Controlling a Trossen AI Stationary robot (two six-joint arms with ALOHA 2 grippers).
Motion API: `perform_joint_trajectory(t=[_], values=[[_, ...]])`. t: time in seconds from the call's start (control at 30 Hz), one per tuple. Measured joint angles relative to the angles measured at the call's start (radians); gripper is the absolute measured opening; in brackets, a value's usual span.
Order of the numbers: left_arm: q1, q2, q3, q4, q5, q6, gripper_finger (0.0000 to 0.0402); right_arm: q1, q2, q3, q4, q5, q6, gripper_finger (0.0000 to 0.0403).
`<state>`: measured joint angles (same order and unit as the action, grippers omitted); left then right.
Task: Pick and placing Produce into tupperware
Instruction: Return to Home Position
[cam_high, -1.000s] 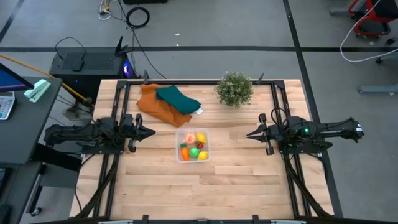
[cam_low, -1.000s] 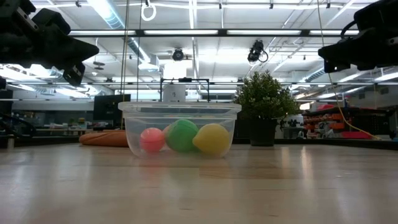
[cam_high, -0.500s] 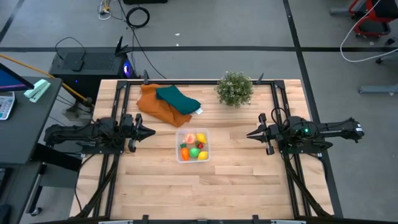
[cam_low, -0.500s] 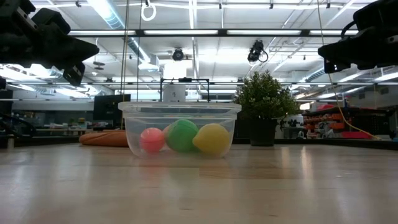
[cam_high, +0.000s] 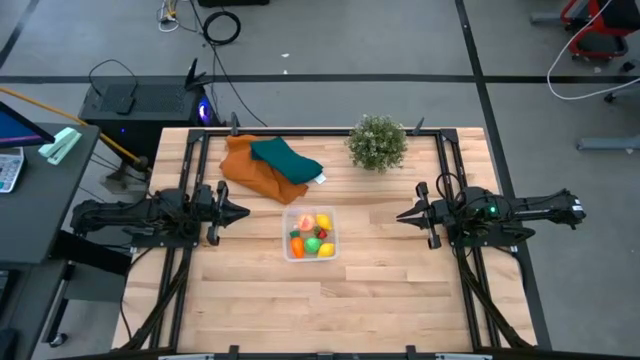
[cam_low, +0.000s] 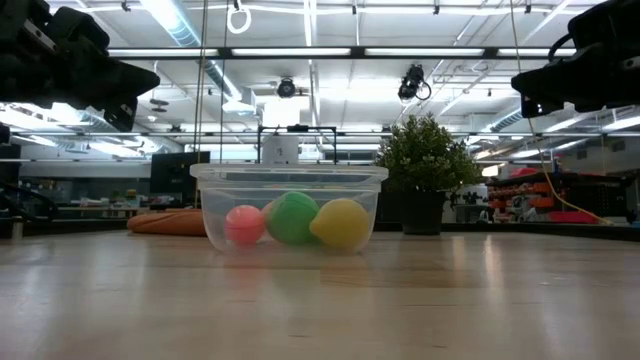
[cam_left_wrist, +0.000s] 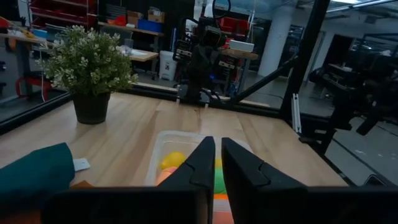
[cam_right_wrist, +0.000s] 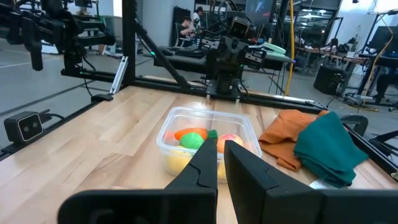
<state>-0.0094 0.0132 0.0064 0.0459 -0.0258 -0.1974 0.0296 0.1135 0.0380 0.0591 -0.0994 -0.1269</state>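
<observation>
The tupperware (cam_high: 310, 234) is a clear square tub standing on the table's middle, also plain in the low view (cam_low: 289, 205). The produce (cam_high: 311, 236) lies inside it: yellow, green, red, orange and peach pieces. In the low view a pink (cam_low: 244, 224), a green (cam_low: 294, 217) and a yellow (cam_low: 341, 223) piece show through the wall. My left gripper (cam_high: 243, 212) hovers left of the tub, fingers shut and pointing at it. My right gripper (cam_high: 401, 215) hovers right of the tub, fingers shut and pointing at it. Both are raised above the table (cam_low: 130, 85) (cam_low: 525, 95).
An orange cloth (cam_high: 256, 172) with a teal cloth (cam_high: 287, 159) on it lies at the far side, left of centre. A bushy potted plant (cam_high: 377, 143) stands at the far edge. The wooden table (cam_high: 330, 300) has bare room near the front.
</observation>
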Motion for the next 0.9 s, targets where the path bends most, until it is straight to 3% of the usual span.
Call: perform_joint_trajectory(t=[0.9], values=[[0.0, 0.0, 0.0, 0.002, 0.0, 0.0, 0.003, 0.0, 0.0, 0.0, 0.0, 0.004, 0.001, 0.0]])
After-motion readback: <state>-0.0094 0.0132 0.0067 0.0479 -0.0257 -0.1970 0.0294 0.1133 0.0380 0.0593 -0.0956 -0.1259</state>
